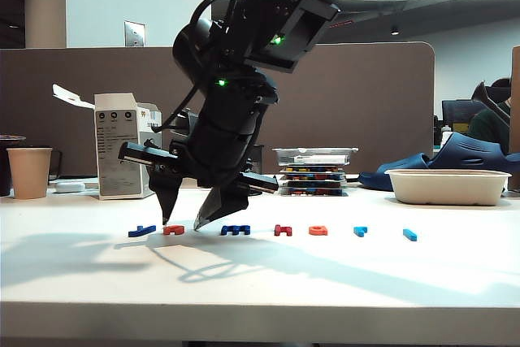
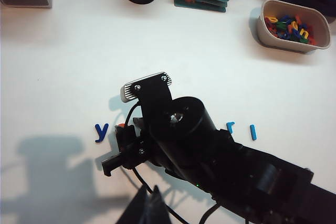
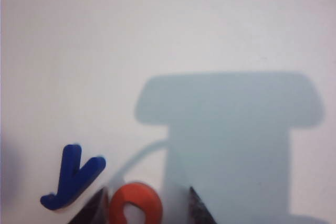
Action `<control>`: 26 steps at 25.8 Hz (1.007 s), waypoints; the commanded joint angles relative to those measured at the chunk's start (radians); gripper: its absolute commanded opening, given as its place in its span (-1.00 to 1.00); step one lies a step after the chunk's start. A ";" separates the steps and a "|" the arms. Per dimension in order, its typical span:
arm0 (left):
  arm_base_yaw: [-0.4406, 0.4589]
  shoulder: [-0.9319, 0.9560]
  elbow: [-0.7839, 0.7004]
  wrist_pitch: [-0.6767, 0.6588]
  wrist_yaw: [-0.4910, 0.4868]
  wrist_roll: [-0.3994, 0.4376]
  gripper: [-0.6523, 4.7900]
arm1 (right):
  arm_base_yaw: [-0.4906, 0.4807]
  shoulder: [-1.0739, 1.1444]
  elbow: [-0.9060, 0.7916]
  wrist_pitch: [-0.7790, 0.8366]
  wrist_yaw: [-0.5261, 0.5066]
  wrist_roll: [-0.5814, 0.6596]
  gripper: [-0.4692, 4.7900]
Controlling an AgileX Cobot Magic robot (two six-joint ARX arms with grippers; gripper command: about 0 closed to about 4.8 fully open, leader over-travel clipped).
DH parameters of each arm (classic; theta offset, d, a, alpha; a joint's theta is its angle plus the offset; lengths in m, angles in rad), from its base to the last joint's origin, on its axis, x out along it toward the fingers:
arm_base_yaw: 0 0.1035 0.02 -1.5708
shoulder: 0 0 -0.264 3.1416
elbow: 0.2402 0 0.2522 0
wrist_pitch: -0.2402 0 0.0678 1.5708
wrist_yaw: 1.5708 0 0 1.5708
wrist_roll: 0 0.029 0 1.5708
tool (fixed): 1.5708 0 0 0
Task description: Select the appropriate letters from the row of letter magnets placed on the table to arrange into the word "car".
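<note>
Right gripper (image 1: pixel 188 219) lowered onto white table (image 1: pixel 260 282), fingertips straddling small orange-red rounded plastic letter magnet (image 3: pixel 135 204), second from the left end of the row in exterior view, just beside dark-blue "y" magnet (image 3: pixel 72 177). Jaws parted, one tip each side of letter, not visibly clamped. Left gripper (image 2: pixel 143 208) clenched, empty, raised well above row, clearly the farther hand. Legible writing: letters such as the "y" and "r".

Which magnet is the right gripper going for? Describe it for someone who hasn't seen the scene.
On the white table, find the row of letter magnets. The right gripper straddles the second from the exterior view's left, an orange-red rounded letter, beside the dark blue y, unlike its blue neighbours.
</note>
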 commanded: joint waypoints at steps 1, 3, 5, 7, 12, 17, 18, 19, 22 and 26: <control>0.000 -0.002 0.003 0.006 -0.002 0.001 -0.78 | 0.003 0.053 -0.030 -0.186 -0.028 0.005 -0.07; 0.000 -0.003 0.003 0.005 -0.002 0.001 -0.78 | 0.004 0.053 -0.030 -0.192 -0.034 0.004 -0.07; 0.000 -0.002 0.003 0.005 -0.002 0.001 -0.78 | 0.004 0.054 -0.030 -0.201 -0.036 0.004 -0.07; 0.000 -0.002 0.003 0.005 -0.002 0.001 -0.78 | 0.004 0.054 -0.030 -0.217 -0.036 0.003 -0.07; 0.000 -0.002 0.003 0.005 -0.002 0.001 -0.78 | 0.016 0.054 -0.030 -0.257 -0.040 -0.030 -0.25; 0.000 -0.002 0.003 0.005 -0.002 0.001 -0.78 | 0.031 0.054 -0.030 -0.266 -0.040 -0.055 -0.47; 0.000 -0.002 0.003 0.005 -0.002 0.001 -0.78 | 0.033 0.054 -0.030 -0.266 -0.040 -0.055 -0.47; 0.000 -0.002 0.003 0.006 -0.002 0.001 -0.78 | 0.034 0.054 -0.030 -0.266 -0.040 -0.055 -0.47; 0.000 -0.002 0.003 0.006 -0.002 0.001 -0.78 | 0.035 0.054 -0.030 -0.270 -0.040 -0.055 -0.47; 0.000 -0.003 0.003 0.006 -0.002 0.001 -0.78 | 0.034 0.054 -0.030 -0.286 -0.039 -0.055 -0.47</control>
